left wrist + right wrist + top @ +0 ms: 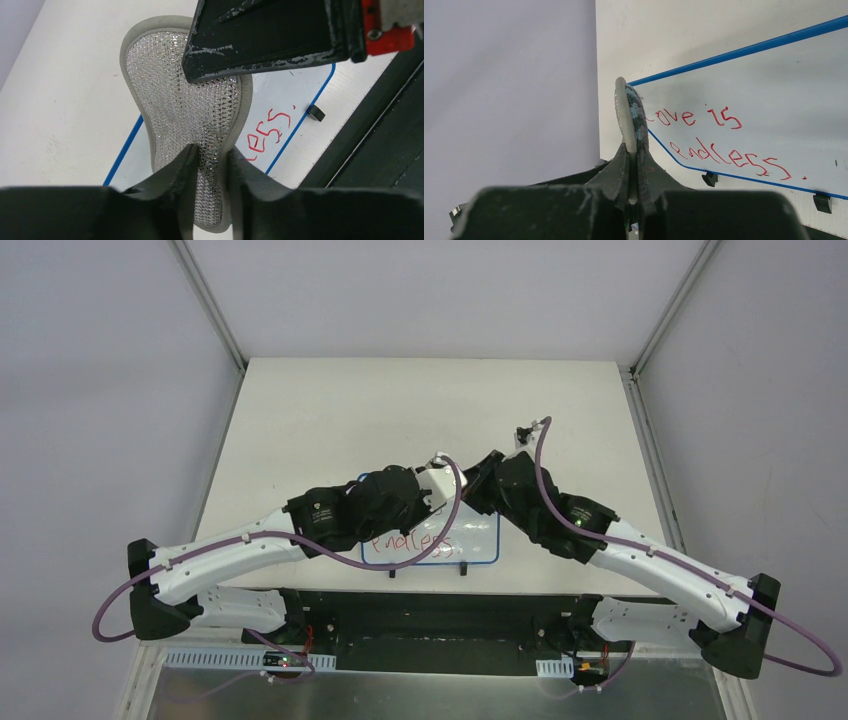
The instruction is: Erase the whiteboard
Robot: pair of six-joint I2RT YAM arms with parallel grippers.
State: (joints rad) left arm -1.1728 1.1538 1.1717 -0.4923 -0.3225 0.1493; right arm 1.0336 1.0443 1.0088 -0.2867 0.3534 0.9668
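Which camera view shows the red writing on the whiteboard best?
The right wrist view: both lines of the writing read almost whole there. The left wrist view shows only its last letters; the top view shows one line, partly hidden by the left arm.

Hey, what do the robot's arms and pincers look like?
Both the left arm and right arm have white lower segments and chunky black upper housings, each trailed by a looping purple cable. The left pincer and right pincer have black, wedge-shaped fingers; the right one's are scuffed pale.
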